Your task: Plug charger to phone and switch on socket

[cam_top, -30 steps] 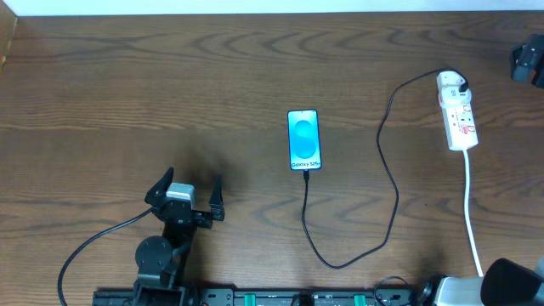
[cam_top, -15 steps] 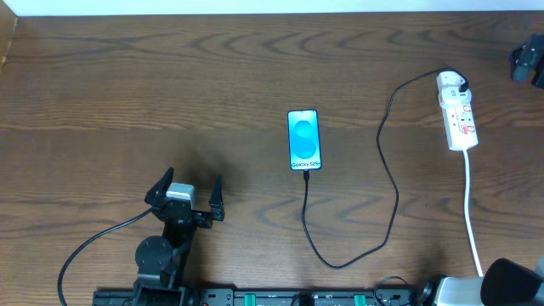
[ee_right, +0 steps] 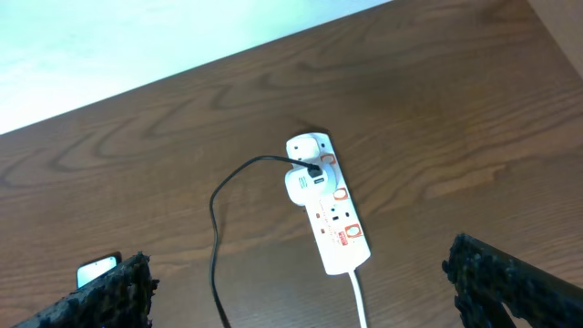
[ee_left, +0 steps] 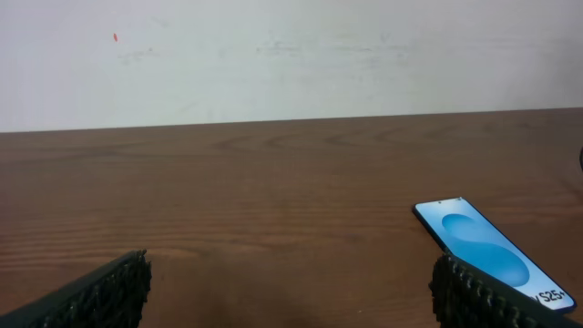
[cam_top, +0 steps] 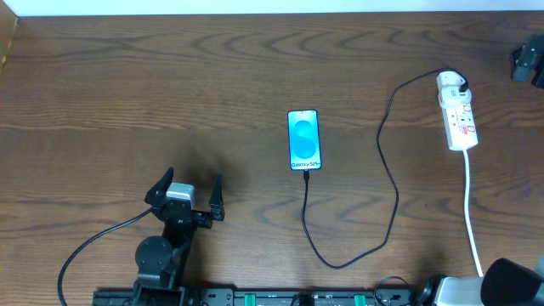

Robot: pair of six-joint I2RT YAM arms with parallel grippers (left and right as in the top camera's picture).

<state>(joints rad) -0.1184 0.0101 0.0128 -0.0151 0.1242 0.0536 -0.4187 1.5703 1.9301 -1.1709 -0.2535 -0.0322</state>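
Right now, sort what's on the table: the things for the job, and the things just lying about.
For the job:
phone
charger, its tip at the phone's bottom edge
socket

Lying about:
nothing

Left arm lies low and extended forward, its jaws spread wide apart. Right arm is held high, angled downward, jaws also spread wide.
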